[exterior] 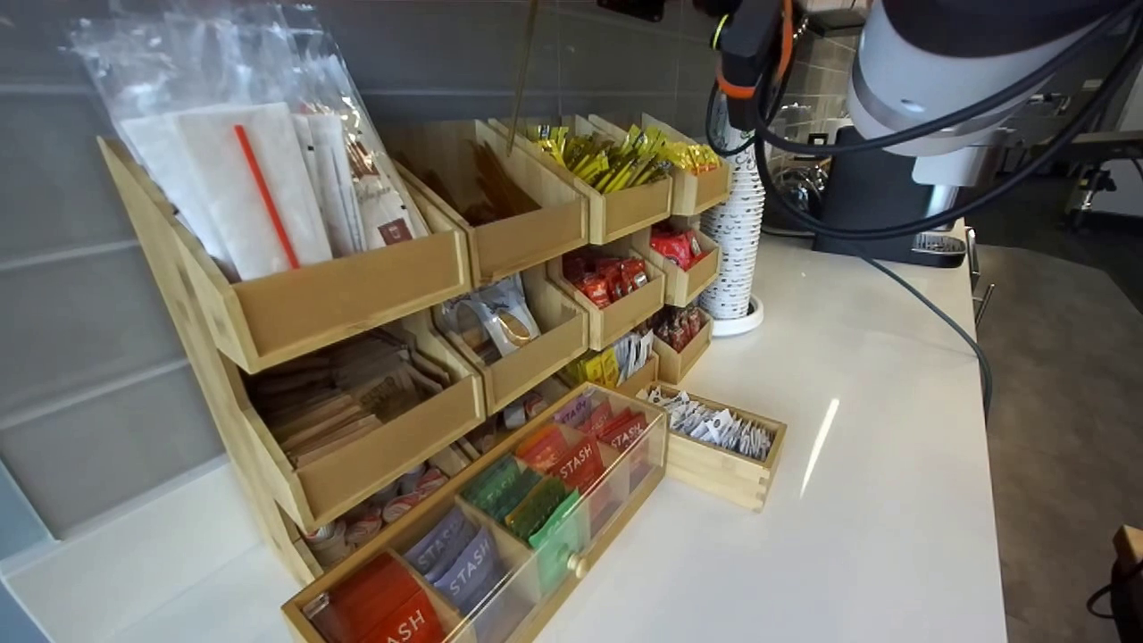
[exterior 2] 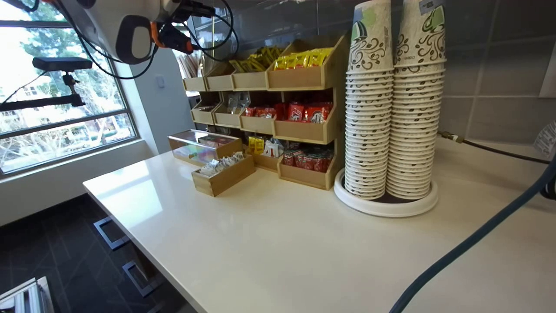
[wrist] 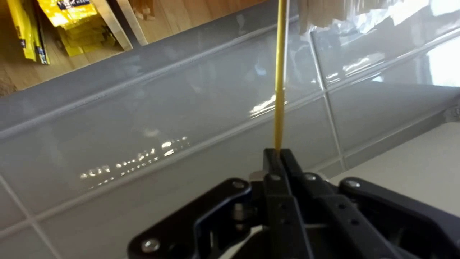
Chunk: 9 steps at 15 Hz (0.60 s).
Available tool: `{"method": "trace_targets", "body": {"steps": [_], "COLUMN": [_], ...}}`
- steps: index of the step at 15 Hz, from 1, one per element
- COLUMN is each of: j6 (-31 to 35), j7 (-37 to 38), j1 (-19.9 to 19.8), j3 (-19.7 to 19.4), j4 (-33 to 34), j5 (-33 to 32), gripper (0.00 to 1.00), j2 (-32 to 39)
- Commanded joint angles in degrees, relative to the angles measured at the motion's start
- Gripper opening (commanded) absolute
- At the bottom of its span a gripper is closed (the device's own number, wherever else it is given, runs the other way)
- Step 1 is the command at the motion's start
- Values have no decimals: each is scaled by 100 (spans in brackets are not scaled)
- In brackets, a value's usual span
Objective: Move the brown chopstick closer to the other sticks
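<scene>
Jutting from the hand (wrist: 278, 152), whose fingertips (wrist: 288, 158) are clamped on it and hide its gripped part, the brown chopstick (wrist: 279, 79) runs off the top of the wrist view. In an exterior view it slants down toward a top-row bin (exterior: 536, 234) holding brown sticks (exterior: 502, 183), its upper part cut off by the frame; whether its tip touches them or the bin wall, I cannot tell. Yellow packets (exterior: 616, 162) lie in the neighbouring bin (exterior: 636, 210). On the tabletop (exterior: 875, 482), a tea box (exterior: 616, 527) partly hides the bottom row (exterior: 640, 376).
</scene>
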Motion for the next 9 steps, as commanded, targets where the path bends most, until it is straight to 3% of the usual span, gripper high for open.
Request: {"method": "trace_targets", "body": {"steps": [1, 9], "j6": [117, 104], "j7": [19, -295], "j1": [632, 1667], "j3": [-670, -1736], "j4": [185, 359], "j5": [5, 72], "gripper": [1, 1], "j2": [155, 91]}}
